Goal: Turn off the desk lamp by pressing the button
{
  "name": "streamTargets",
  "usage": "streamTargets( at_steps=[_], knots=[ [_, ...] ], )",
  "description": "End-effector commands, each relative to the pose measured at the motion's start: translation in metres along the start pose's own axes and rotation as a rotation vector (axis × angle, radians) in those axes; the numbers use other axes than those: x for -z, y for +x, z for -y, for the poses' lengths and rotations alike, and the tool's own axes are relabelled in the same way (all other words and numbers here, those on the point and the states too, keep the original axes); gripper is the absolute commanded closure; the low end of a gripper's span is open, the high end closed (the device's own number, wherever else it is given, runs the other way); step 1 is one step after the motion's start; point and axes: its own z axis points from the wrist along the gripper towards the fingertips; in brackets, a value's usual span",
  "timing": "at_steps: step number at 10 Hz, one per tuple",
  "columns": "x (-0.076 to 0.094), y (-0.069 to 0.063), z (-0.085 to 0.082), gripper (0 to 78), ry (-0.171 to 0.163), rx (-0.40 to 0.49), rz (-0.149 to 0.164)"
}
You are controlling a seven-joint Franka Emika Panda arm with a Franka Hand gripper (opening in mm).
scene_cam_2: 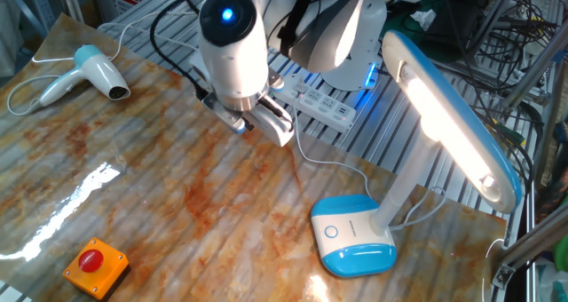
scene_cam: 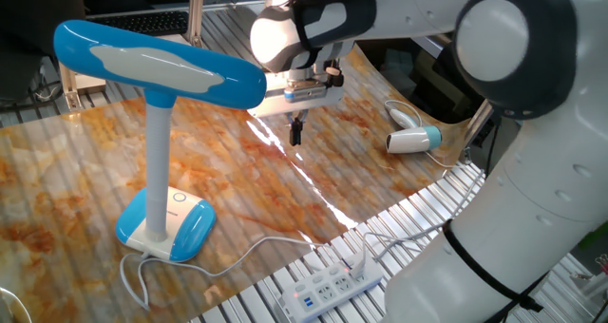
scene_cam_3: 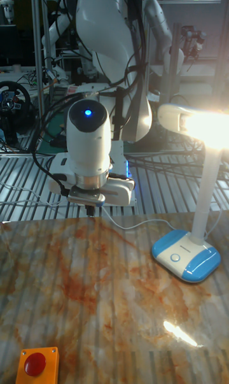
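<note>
The desk lamp stands lit, its long blue head (scene_cam: 157,62) on a pale column over the blue-white base (scene_cam_2: 353,237). The button (scene_cam_2: 331,232) is a small ringed circle on the base's white face, also seen as the button (scene_cam_3: 172,257) in the tall view. My gripper (scene_cam: 296,133) hangs above the marbled tabletop, well away from the base and past the lamp head. Its dark fingertips show as one narrow tip with no gap, holding nothing. In the other fixed view the wrist (scene_cam_2: 235,49) hides the fingers.
A white-and-blue hair dryer (scene_cam: 413,140) lies near the table's far side. An orange box with a red push button (scene_cam_2: 95,265) sits at a corner. A white power strip (scene_cam: 331,287) lies on the slatted frame, with the lamp's cord (scene_cam: 247,252) running to it.
</note>
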Motion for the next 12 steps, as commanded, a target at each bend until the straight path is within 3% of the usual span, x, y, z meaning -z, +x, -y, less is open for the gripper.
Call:
streamTargets(
  at_steps=[1, 6, 7, 8, 10, 12],
  knots=[
    [-0.030, -0.022, -0.018, 77.6, -0.015, 0.039, -0.007],
    [-0.050, -0.027, -0.025, 77.6, -0.049, 0.056, -0.001],
    [-0.063, -0.027, -0.027, 77.6, -0.062, 0.055, 0.012],
    [-0.069, -0.025, -0.029, 77.6, -0.075, 0.052, 0.024],
    [-0.072, -0.017, -0.037, 77.6, -0.113, 0.028, 0.016],
    [-0.071, -0.010, -0.046, 77.6, -0.112, 0.008, 0.013]
  ],
)
